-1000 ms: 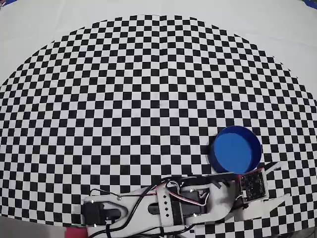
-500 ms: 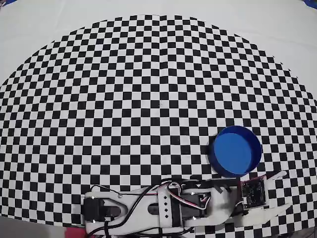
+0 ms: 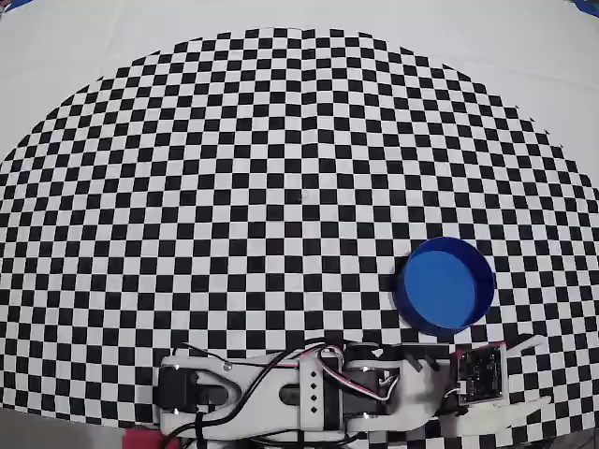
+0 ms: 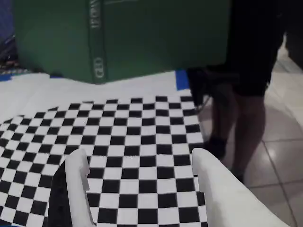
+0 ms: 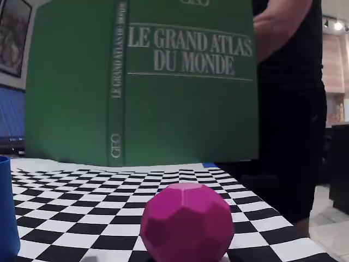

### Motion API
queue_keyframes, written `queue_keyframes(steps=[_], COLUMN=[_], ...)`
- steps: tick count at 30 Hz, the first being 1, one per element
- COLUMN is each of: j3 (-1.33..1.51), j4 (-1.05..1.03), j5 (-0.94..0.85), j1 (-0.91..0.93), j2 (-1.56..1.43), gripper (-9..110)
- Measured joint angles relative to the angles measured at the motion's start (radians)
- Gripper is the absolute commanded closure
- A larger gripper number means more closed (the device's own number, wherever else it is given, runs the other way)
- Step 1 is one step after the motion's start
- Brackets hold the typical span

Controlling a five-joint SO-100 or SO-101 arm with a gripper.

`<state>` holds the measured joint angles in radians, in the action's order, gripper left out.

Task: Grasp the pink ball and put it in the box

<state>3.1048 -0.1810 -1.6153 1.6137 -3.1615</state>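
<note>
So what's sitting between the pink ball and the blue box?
Nothing. In the fixed view, only bare checkered cloth runs between the pink ball and the box at the left edge.

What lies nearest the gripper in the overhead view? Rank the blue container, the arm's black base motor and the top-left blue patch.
1. Blue container, just up-left of the open gripper.
2. Black base motor, at the arm's far left end.
3. Blue patch, in the top-left corner, clearly farthest.
</note>
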Motion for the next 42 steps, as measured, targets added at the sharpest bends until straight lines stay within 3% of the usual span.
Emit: queue_keyframes(steps=[42], j3=[0.0], j4=[0.0], j5=[0.0], j1=[0.046], j2=[0.187], gripper=[77])
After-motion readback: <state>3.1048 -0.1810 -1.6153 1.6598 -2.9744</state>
